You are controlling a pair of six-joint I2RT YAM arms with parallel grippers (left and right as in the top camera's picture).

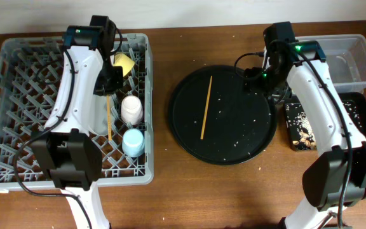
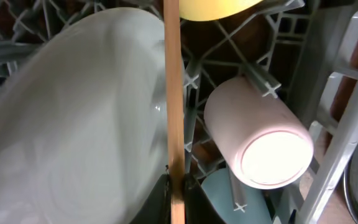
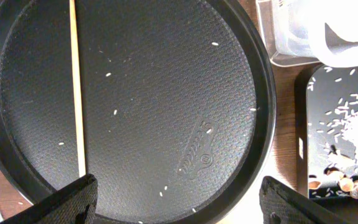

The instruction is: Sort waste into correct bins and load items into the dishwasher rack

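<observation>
Loading step: 1st chopstick (image 2: 173, 93) is held by L fingers (image 2: 159, 200) over rack (image 1: 18, 95), beside plate (image 2: 73, 124); release there is needed next. R fingers (image 3: 73, 202) are spread wide over round tray (image 3: 166, 93), 2nd chopstick (image 1: 206, 107) lying at its left.

We stretch our left arm toward the far side, left gripper (image 1: 109, 83) pinched on a chopstick (image 2: 173, 93); our right gripper (image 3: 179, 185) points down, fingers spread wide.

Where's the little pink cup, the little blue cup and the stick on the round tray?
Small pink cup (image 2: 247, 118): left wrist view, its side wall.
Small light-blue cup (image 1: 133, 142): overhead view, its round top.
Thin wooden chopstick (image 1: 206, 108): overhead view, its middle.
</observation>
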